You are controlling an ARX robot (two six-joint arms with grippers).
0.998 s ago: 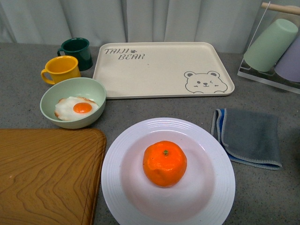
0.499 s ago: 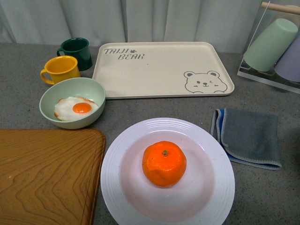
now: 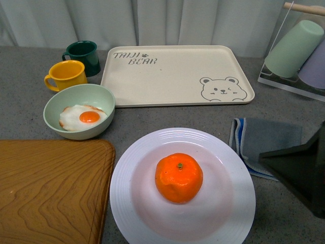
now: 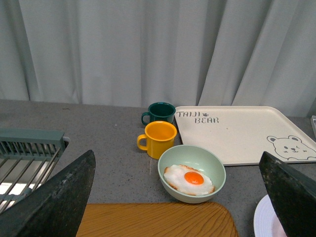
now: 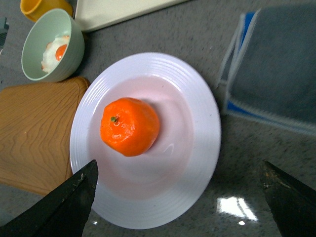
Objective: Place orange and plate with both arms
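The orange (image 3: 179, 178) sits in the middle of the white ridged plate (image 3: 127, 173) at the front of the grey counter. In the right wrist view the orange (image 5: 130, 126) lies in the plate (image 5: 202, 123), and my right gripper (image 5: 178, 165) hangs open above the plate's near rim, holding nothing. Its dark finger (image 3: 299, 168) shows at the front view's right edge, beside the plate. My left gripper (image 4: 177, 154) is open and empty, above the wooden board (image 4: 153, 219). Only a sliver of the plate (image 4: 264, 222) shows there.
A pale green bowl with a fried egg (image 3: 78, 111) stands left of the plate. A yellow mug (image 3: 66, 75) and a dark green mug (image 3: 84, 55) are behind it. A beige bear tray (image 3: 172, 76) is at the back, a grey cloth (image 3: 269, 142) at the right, a cup rack (image 3: 297, 51) at the far right.
My right gripper's dark finger has come into the front view from the right edge, over the cloth. The orange and plate have not moved.
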